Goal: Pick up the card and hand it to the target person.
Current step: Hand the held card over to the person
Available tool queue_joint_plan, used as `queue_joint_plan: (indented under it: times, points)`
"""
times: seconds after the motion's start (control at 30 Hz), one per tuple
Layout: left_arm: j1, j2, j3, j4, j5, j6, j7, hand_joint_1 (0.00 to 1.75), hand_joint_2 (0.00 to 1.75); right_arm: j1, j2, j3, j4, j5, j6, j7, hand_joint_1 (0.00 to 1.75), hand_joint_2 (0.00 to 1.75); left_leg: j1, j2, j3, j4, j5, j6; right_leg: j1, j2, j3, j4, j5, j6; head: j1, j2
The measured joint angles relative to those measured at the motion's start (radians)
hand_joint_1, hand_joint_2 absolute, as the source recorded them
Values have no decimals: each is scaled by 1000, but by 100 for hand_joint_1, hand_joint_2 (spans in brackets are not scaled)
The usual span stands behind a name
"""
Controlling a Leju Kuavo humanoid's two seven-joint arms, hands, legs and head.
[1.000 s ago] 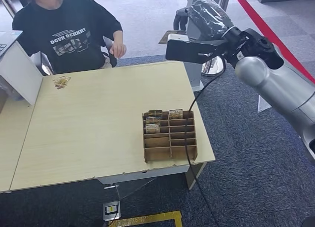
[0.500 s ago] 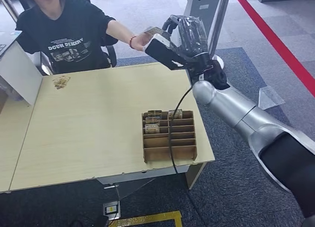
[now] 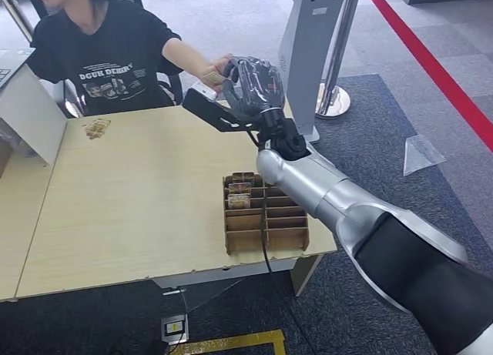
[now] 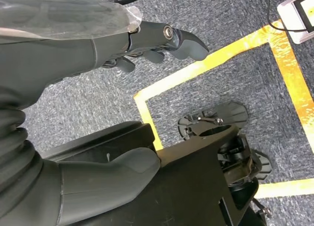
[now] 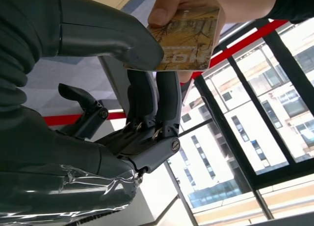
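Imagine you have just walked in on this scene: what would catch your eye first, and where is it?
First, the handover above the table's far edge: the robot's right hand pinches a card between thumb and fingers while the seated person's hand grips the same card. Next, the cardboard sorting tray near the table's front right corner, with a few cards standing in its back slots. The left hand hangs over grey carpet with yellow floor tape.
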Motion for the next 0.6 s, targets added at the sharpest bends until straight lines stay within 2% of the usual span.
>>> queue_joint_plan:
  times: [0.03,0.07,0.17,0.2,0.43,0.5,0.6]
  points:
    - [0,0,0,0,0,0,0,0,175,0,8,0,11,4,0,0,175,175,0,0,0,0,0,0,0,0,0,0,0,0,0,0]
    - [1,1,0,0,0,0,0,0,175,1,14,1,21,7,1,0,143,175,0,0,0,0,0,0,0,0,0,0,0,0,0,0]
    - [1,2,0,0,0,0,0,0,175,1,28,2,44,12,3,-11,12,175,0,0,0,0,0,0,0,0,0,0,0,0,0,0]
    - [1,2,0,0,0,0,0,0,175,1,31,3,49,15,6,-17,0,175,0,0,0,0,0,0,0,0,0,0,0,0,0,0]
    - [2,6,0,0,22,3,-20,0,175,-7,22,3,50,28,68,-71,0,175,0,0,1,0,0,0,0,1,0,0,0,0,0,0]
    - [5,9,0,0,31,4,-28,0,175,-9,-8,-3,9,43,110,-60,0,175,0,0,2,1,0,0,0,0,0,0,0,0,0,0]
    - [14,15,0,0,41,4,-35,0,175,-7,-83,-29,-106,39,216,-30,0,175,0,0,2,2,0,0,0,0,0,0,0,0,0,0]
